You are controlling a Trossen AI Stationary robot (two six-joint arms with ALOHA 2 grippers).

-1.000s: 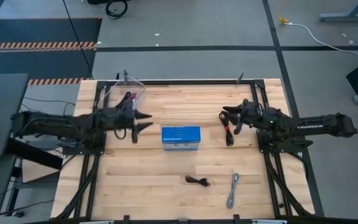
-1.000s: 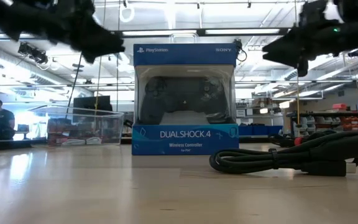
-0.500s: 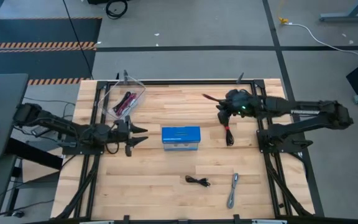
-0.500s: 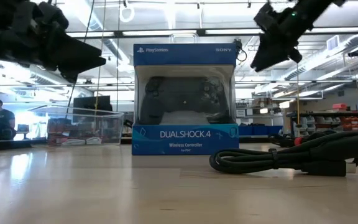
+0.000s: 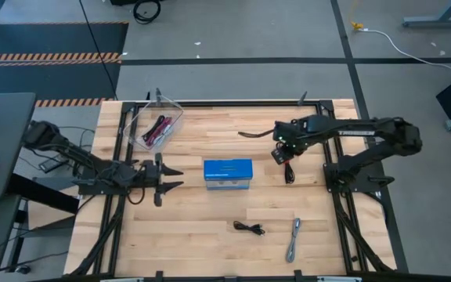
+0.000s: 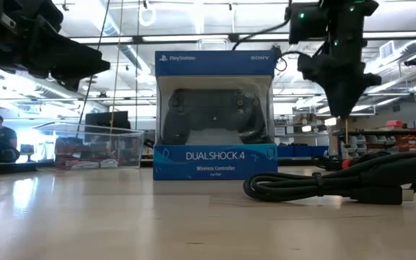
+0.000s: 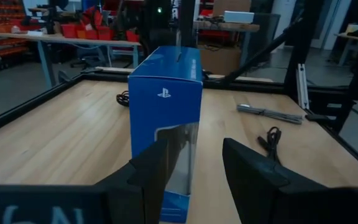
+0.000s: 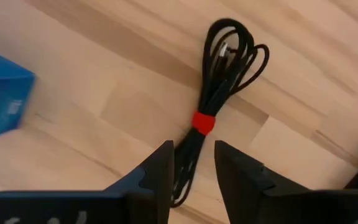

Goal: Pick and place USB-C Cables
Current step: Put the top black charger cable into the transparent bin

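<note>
Three cables lie loose on the wooden tabletop (image 5: 210, 211): a black coiled cable bound with a red tie (image 8: 219, 106) directly beneath the right gripper (image 5: 283, 153), a small black cable (image 5: 249, 228) and a silver-grey cable (image 5: 293, 239) nearer the front edge. More sit in the clear plastic tub (image 5: 160, 125). The bundle is thin and round, so it could probably roll aside or slip if the fingers close off-centre or catch only one loop. The right fingers (image 8: 160, 171) are parted narrowly, straddling the bundle's tail and holding nothing. The left gripper (image 5: 167, 177), fingers apart and empty, waits beside the blue rectangular box (image 5: 227, 173).
</note>
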